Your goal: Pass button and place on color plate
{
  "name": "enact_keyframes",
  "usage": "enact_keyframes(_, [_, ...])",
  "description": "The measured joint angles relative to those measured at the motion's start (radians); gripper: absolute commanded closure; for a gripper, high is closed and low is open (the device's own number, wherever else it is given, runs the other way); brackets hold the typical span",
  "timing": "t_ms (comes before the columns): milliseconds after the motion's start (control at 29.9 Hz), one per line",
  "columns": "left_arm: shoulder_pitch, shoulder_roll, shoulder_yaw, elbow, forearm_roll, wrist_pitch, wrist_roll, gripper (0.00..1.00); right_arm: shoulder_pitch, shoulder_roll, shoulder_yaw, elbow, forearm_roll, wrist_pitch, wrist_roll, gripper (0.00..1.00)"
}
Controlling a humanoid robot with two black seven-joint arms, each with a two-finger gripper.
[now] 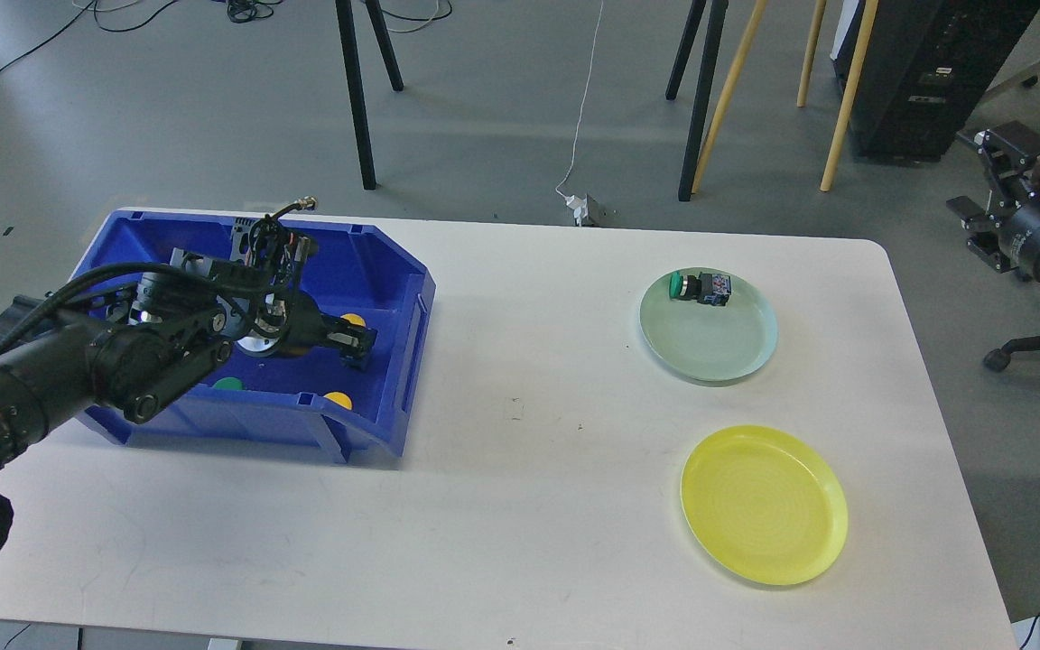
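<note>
The white desk (520, 379) is carrying a blue bin (394, 298), a yellow plate (764, 506) and a green plate (710, 348); the left pincer (359, 341) is reaching inside the bin among yellow buttons (338, 399), its grip state impossible to tell; the right pincer (980, 212) is hanging beyond the desk's right edge, state also unclear; a green button (701, 287) is lying on the green plate.

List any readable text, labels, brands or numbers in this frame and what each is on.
None can be read.
Black cabinet: small pale labels, too blurred to read.
Button on green plate: markings too small to read.
Bin, yellow plate, table: no text visible.
</note>
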Motion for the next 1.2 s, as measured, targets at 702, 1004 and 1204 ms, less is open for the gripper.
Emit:
enact_keyframes(702, [-0.061, 0.529, -0.279, -0.56, -0.424, 0.0, -0.022, 0.7, 0.044, 0.062, 0.007, 0.0, 0.0, 0.0, 0.003, 0.09])
enact_keyframes(1004, [-0.302, 0.242, -0.324, -0.302, -0.695, 0.0, 0.007, 0.7, 0.117, 0.095, 0.105, 0.009, 0.005, 0.0, 0.012, 0.09])
enact_keyframes(1204, [-0.416, -0.03, -0.33, 0.006, -0.788, 0.0, 0.008, 0.7, 0.183, 0.165, 0.144, 0.012, 0.005, 0.0, 0.013, 0.09])
